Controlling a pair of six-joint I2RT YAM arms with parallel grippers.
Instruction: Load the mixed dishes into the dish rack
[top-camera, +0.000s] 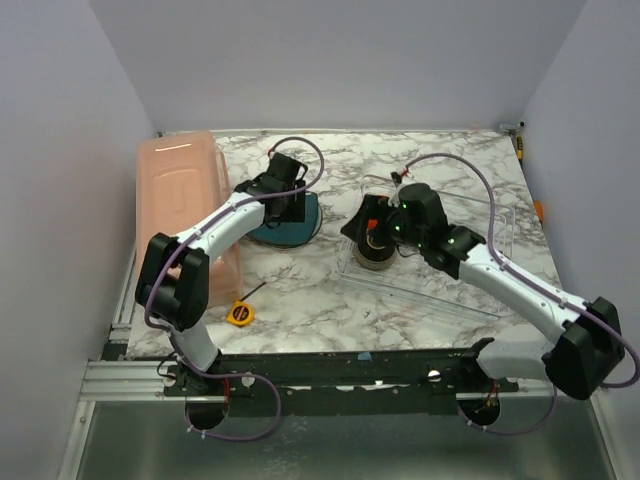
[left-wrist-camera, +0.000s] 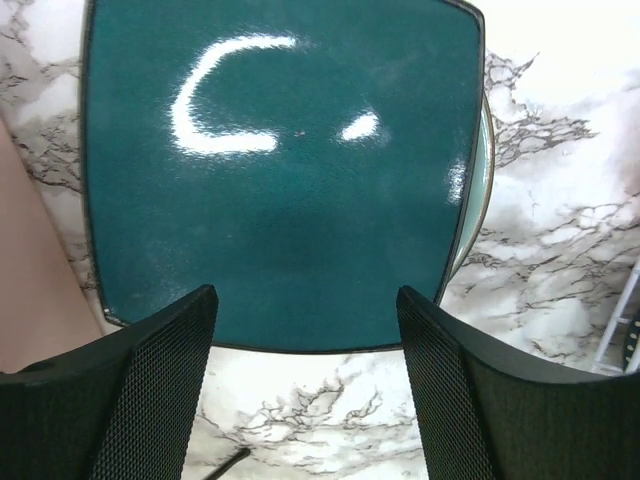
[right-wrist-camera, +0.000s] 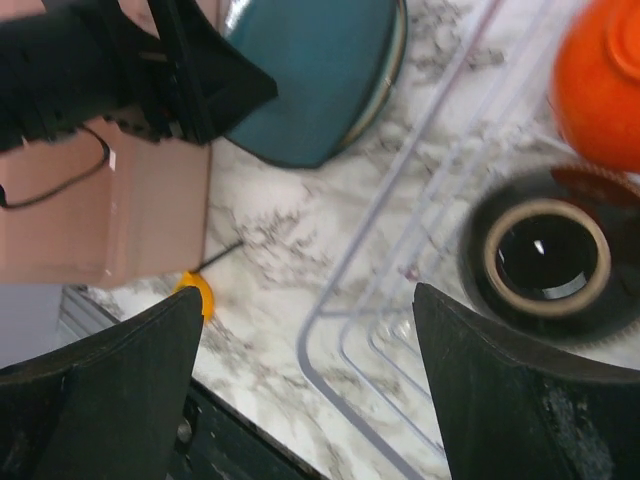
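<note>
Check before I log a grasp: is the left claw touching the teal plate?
Cannot tell. The left wrist view shows the open left claw over the near edge of the teal plate, but neither contact nor a gap shows plainly.

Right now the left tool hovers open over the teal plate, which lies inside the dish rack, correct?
No. The left tool hovers open over the teal plate, but the plate lies on the marble table, outside the dish rack; the top external view shows it.

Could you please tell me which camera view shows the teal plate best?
The left wrist view: the teal plate fills the frame, nearly whole. The top external view shows it small, partly hidden under the left arm; the right wrist view catches only part.
</note>
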